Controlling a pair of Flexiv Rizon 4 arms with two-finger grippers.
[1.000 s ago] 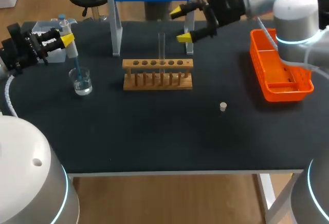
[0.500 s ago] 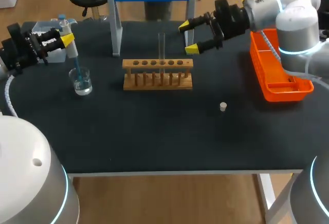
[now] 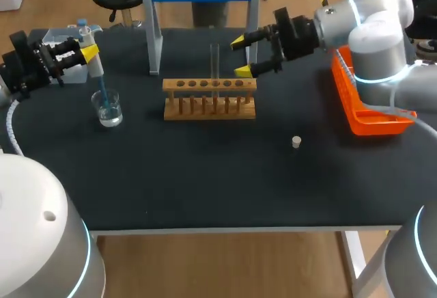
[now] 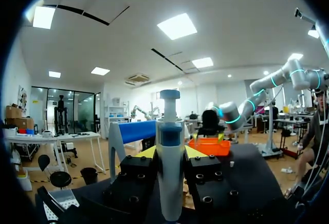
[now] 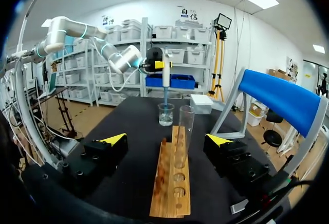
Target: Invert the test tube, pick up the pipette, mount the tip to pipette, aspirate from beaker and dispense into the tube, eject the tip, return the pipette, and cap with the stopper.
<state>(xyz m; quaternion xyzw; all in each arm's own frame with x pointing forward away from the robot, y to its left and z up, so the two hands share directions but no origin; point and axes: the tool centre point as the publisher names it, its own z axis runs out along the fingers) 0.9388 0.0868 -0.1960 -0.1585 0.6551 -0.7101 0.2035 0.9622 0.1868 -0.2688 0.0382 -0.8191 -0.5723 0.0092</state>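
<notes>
Head view has the left gripper [image 3: 87, 52] pinching the pipette [image 4: 169, 172] by its body, tip down in the beaker [image 3: 108, 109], at nine o'clock from the rack [image 3: 209, 100]. The test tube [image 3: 214, 62] stands upright in that rack. The right gripper [image 3: 242, 56], fingers spread, sits near its three o'clock. The tube is thin glass, likely light, slick and brittle, so a gentle hold at mid-length suits it. The stopper [image 3: 296, 141] lies on the surface at the rack's four o'clock.

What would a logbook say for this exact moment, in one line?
left gripper: shut on pipette, tip in beaker | right gripper: open, near test tube in rack | stopper: lying on table
</notes>
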